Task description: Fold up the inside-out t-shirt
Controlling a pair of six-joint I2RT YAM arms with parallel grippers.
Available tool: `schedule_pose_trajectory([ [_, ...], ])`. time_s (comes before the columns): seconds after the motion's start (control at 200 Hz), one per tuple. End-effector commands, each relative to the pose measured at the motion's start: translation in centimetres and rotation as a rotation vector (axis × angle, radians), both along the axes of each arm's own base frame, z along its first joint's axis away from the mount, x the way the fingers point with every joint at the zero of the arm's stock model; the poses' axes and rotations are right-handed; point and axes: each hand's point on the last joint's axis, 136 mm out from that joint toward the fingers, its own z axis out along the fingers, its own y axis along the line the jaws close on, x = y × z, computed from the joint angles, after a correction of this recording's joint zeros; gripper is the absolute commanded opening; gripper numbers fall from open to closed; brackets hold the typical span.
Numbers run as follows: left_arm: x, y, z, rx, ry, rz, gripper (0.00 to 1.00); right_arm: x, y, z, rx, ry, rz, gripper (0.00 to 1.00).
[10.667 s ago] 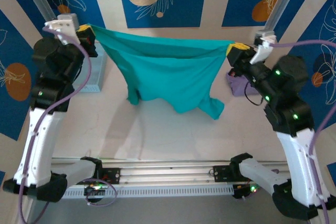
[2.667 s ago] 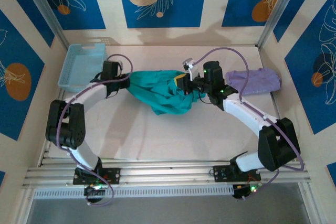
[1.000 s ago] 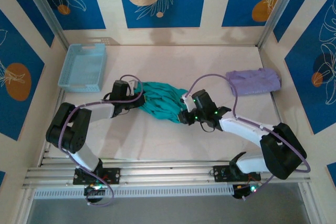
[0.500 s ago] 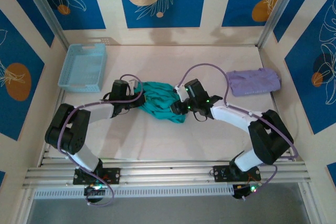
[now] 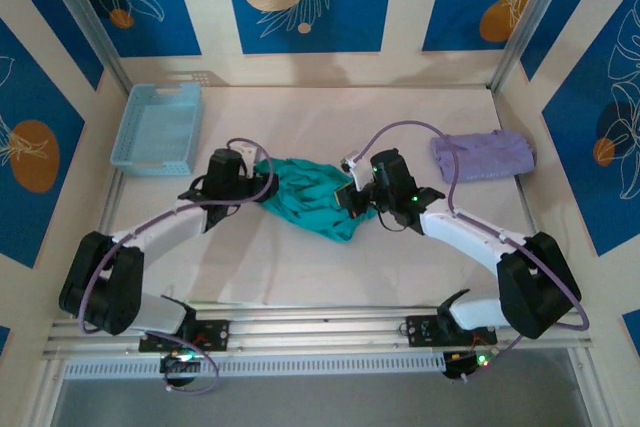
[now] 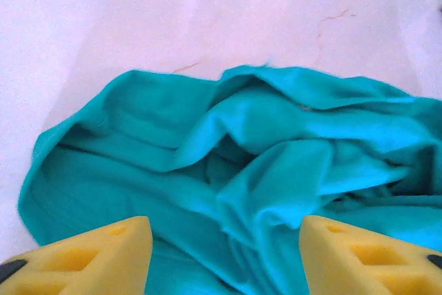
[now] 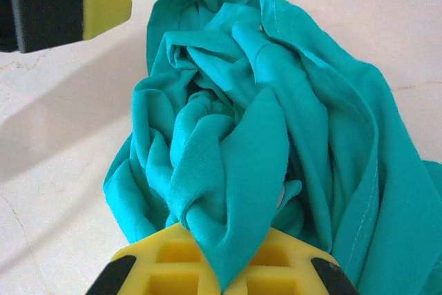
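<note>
We judge the t-shirt (image 5: 315, 192) light, limp and quick to slump; it will drape from any pinch point and carry no shape of its own, so a hold on bunched middle cloth only drags the heap. It lies crumpled on the counter (image 5: 300, 267), to the right of the basket (image 5: 165, 90) and a little nearer the arms; the lavender garment (image 5: 482, 155) rests farther right of the basket, well apart from the heap.

The cloth is a matte teal knit, fine-ribbed in the right wrist view, with a stitched hem line along one long edge (image 7: 359, 191); its folds are deep, rounded and overlapping, and we cannot tell collar from sleeve. We would look for a hem or shoulder seam to grip, since a doubled edge should slip less than single cloth.

The left gripper (image 6: 224, 246) stands with its jaws apart at the heap's basket-side edge, yellow foam fingers (image 6: 90, 257) over the cloth and clamping nothing; the right gripper (image 7: 224, 267) is closed on a raised fold at the heap's far side from the basket. The counter is smooth, pale and faintly veined.
</note>
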Motion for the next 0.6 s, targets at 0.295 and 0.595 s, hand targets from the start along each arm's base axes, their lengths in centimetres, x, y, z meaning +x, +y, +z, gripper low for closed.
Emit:
schedule_pose_trajectory([
  [0.295,1.0,-5.3,-3.6,0.368,0.052,-0.294,0.64,0.3,0.3,0.9,0.039,-0.01,0.009,0.0],
  [0.595,3.8,-7.0,-3.4,0.292,0.076,-0.259,0.14,1.0,-0.3,2.9,0.044,-0.071,-0.011,0.0],
])
